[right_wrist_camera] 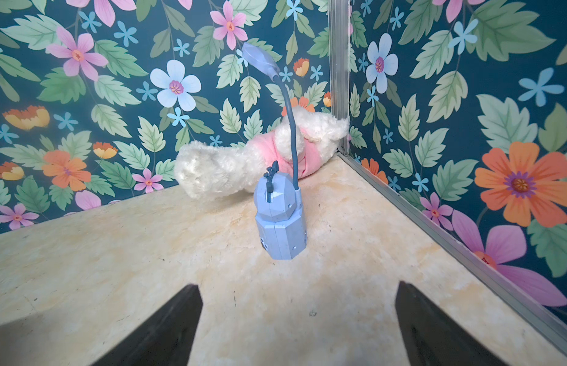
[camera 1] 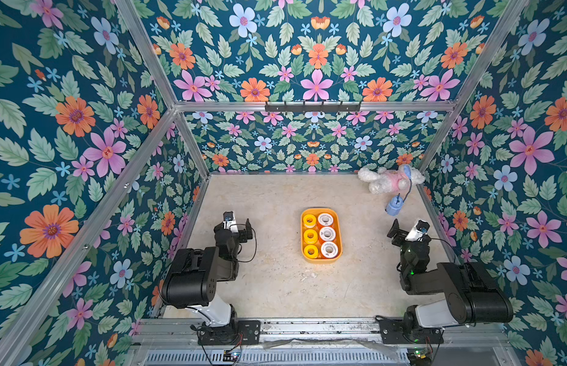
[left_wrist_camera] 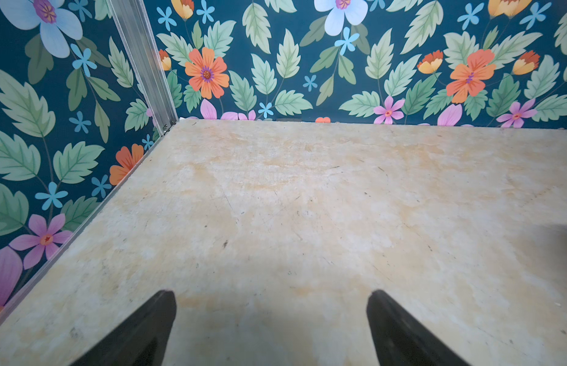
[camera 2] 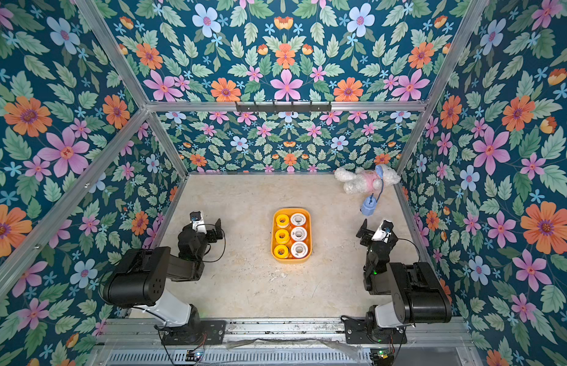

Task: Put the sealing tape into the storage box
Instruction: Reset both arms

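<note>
My left hand [left_wrist_camera: 272,294] and right hand [right_wrist_camera: 298,285] hang released and empty by the side edges of the desk [camera 1: 276,291]. The sealing tape [camera 1: 331,234] fills the storage box [camera 1: 322,260] mid-desk. I judge the spools light and stiff, best pinched across their rims.

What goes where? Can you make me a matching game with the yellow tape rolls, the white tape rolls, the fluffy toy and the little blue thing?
Things:
1. yellow tape rolls
2. white tape rolls
3. fluffy toy
4. little blue thing

Places:
A. lying in the far corner of the table
B. in the storage box, in the row nearer the left arm
C. standing upright on the table, a bit nearer the robot than the toy
D. in the storage box, in the row nearer the right arm

Pairs: 1-B, 2-D, 3-A, 4-C.
</note>
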`<action>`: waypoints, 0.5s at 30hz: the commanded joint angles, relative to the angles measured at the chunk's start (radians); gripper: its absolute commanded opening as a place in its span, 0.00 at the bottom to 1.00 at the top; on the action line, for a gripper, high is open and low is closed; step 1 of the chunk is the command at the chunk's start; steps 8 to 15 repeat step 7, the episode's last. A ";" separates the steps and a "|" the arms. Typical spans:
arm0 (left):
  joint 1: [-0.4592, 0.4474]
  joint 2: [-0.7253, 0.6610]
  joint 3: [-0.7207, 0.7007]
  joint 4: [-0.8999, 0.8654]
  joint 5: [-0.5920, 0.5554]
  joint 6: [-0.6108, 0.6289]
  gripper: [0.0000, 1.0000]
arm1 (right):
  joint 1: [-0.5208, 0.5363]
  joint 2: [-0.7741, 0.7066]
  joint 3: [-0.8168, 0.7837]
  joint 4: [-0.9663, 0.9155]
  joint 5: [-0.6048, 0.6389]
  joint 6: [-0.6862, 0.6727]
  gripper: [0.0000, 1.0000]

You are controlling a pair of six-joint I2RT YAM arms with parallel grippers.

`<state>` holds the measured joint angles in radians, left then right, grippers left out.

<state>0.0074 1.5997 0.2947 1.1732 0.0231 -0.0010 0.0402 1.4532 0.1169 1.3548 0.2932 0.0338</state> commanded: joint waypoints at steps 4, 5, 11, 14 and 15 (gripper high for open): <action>0.000 -0.001 0.002 0.019 -0.019 -0.001 1.00 | 0.001 -0.001 0.001 0.023 -0.001 0.005 0.99; -0.001 -0.003 0.002 0.016 -0.024 -0.002 1.00 | 0.001 0.000 0.001 0.023 -0.002 0.005 0.99; -0.001 -0.003 0.003 0.016 -0.023 -0.004 1.00 | 0.000 -0.001 -0.001 0.027 0.001 0.005 0.99; -0.001 -0.003 0.003 0.016 -0.023 -0.004 1.00 | 0.000 -0.001 -0.001 0.027 0.001 0.005 0.99; -0.001 -0.003 0.003 0.016 -0.023 -0.004 1.00 | 0.000 -0.001 -0.001 0.027 0.001 0.005 0.99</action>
